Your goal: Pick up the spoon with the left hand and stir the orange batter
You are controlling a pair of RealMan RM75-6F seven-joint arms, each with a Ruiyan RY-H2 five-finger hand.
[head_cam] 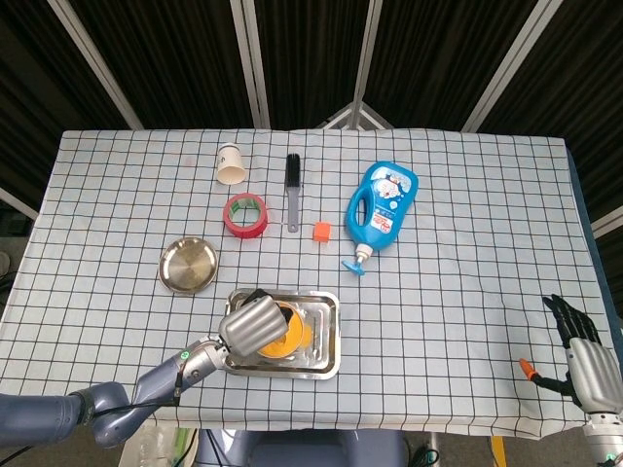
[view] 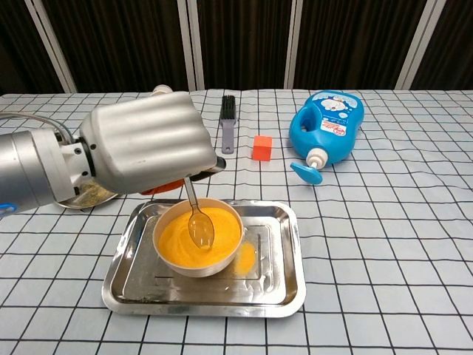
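My left hand (view: 144, 142) (head_cam: 251, 324) grips the handle of a clear spoon (view: 199, 224), whose bowl hangs down into the orange batter (view: 194, 237). The batter fills a white bowl (view: 233, 251) (head_cam: 288, 337) standing in a shallow steel tray (view: 281, 285) (head_cam: 326, 341). In the head view the hand covers the left part of the bowl and the spoon is hidden. A smear of batter lies on the tray floor right of the bowl. My right hand (head_cam: 582, 355) hangs off the table's front right corner, fingers apart, holding nothing.
Behind the tray lie a red tape roll (head_cam: 245, 214), black brush (head_cam: 292, 190), orange cube (head_cam: 321, 232), blue bottle (head_cam: 383, 206) on its side and tipped paper cup (head_cam: 230, 165). A round steel dish (head_cam: 188, 264) sits left of the tray.
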